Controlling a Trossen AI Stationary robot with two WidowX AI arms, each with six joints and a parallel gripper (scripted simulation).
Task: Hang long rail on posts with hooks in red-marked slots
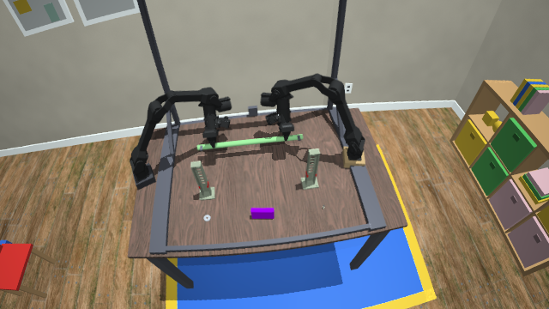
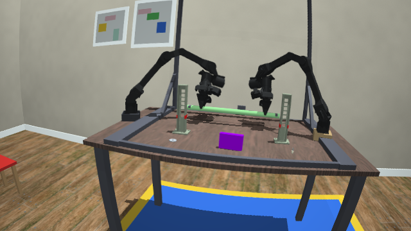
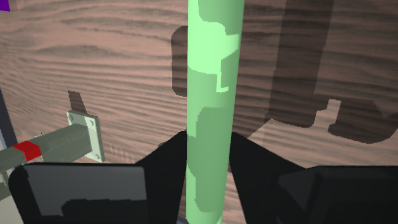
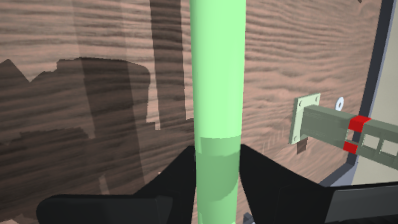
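Note:
The long green rail (image 1: pixel 249 142) (image 2: pixel 231 111) (image 3: pixel 210 90) (image 4: pixel 218 75) is held above the table, behind the two posts, with shadows below it. My left gripper (image 1: pixel 286 138) (image 2: pixel 265 113) (image 3: pixel 207 138) is shut on it near the picture-right end in the top and exterior views. My right gripper (image 1: pixel 214 145) (image 2: pixel 201 107) (image 4: pixel 216 151) is shut on it near the picture-left end. The picture-left post (image 1: pixel 201 178) (image 2: pixel 182 126) (image 4: pixel 325 121) and the picture-right post (image 1: pixel 312 168) (image 2: pixel 283 135) (image 3: pixel 70 142) stand upright, with red marks low on them. The rail's hooks are too small to make out.
A purple block (image 1: pixel 262 213) (image 2: pixel 230 141) stands in front, between the posts. A white ring (image 1: pixel 207 218) (image 2: pixel 173 140) (image 4: pixel 340 104) lies in front of the picture-left post. A tiny object (image 1: pixel 323 208) (image 2: pixel 292 151) is in front of the other. A grey frame (image 1: pixel 274 241) (image 2: pixel 225 156) borders the table.

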